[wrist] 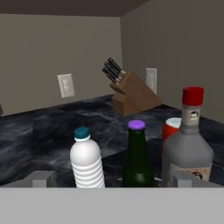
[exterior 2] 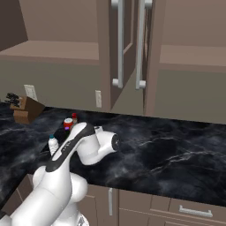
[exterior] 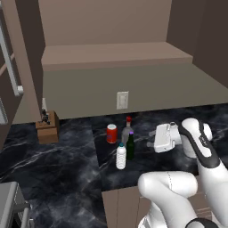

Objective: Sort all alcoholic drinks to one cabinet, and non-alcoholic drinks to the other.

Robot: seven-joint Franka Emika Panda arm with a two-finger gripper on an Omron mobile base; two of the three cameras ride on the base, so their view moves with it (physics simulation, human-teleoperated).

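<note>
1. Hand view: the gripper (wrist: 112, 181) has its two fingers spread wide with nothing between them, and the four drinks stand upright just beyond the tips.
2. Between the tips, from one side to the other: the white ribbed bottle (wrist: 87, 159) with its blue cap, the dark green bottle (wrist: 137, 157) with a purple cap, and the clear grey bottle (wrist: 188, 146) with a red cap; the red can (wrist: 171, 127) peeks out behind the last two.
3. In the left base view the gripper (exterior: 153, 139) hangs over the black marble counter (exterior: 62, 164), to the right of the cluster and apart from it: green bottle (exterior: 130, 146) nearest, white bottle (exterior: 121, 156) toward the front edge, red can (exterior: 111, 133) and grey bottle (exterior: 128, 128) toward the back wall.
4. The cluster is tight (the bottles stand just beside one another).
5. A knife block (exterior: 48, 126) stands well to the left near the wall; open counter lies between it and the drinks.
6. In the right base view the counter runs bare to the right under the open cabinet doors (exterior 2: 130, 48).
</note>
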